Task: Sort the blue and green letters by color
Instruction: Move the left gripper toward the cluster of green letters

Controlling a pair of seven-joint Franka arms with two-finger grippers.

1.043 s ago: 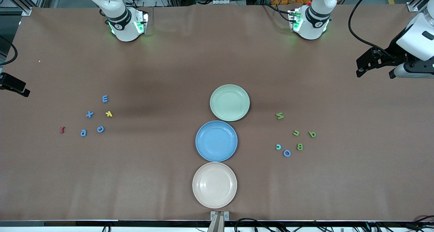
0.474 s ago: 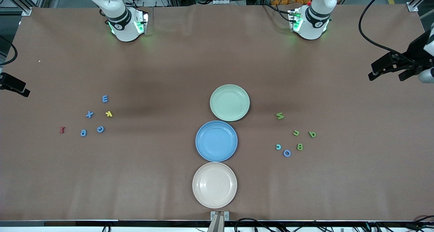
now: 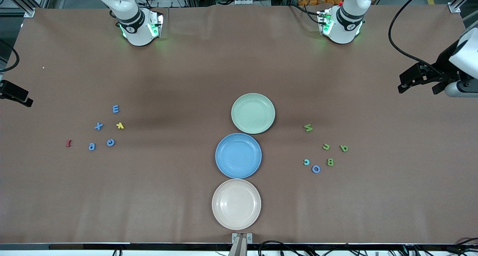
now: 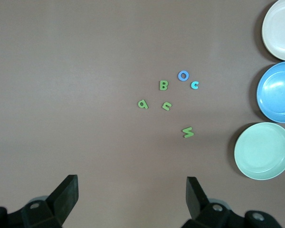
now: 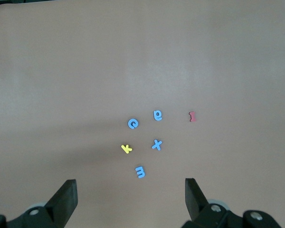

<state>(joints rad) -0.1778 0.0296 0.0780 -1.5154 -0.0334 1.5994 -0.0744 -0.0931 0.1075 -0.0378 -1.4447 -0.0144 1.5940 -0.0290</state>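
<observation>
Three plates lined up mid-table, edges almost touching: cream plate (image 3: 236,204) nearest the front camera, then blue plate (image 3: 238,155), then pale green plate (image 3: 253,113) farthest. All three seen bare.

Toward the left arm's end, from near to far: periwinkle ring O (image 3: 316,169), teal c (image 3: 306,161) and green B (image 3: 330,162) just beside it, then green u (image 3: 326,147) and green q (image 3: 344,148), then green N (image 3: 308,128) a little apart, closest to the pale green plate. None on a plate.

Toward the right arm's end, from near to far: blue a (image 3: 92,147), blue c (image 3: 110,142) and dark red letter (image 3: 68,143), too small to read; then blue X (image 3: 98,126) with yellow k (image 3: 120,126) beside it; then blue E (image 3: 115,108). All flat on the brown table (image 3: 179,80), well apart from the plates.

Left gripper (image 3: 417,82) held up over the table's edge at its own arm's end, well apart from the green letters, fingers (image 4: 66,197) spread wide and pinching nothing. Right gripper (image 5: 130,199) barely seen at the frame's edge in the front view, looking down on the blue cluster in the right wrist view, fingers (image 5: 194,197) likewise spread and bare.

No brand or label legible beyond the letters themselves.
</observation>
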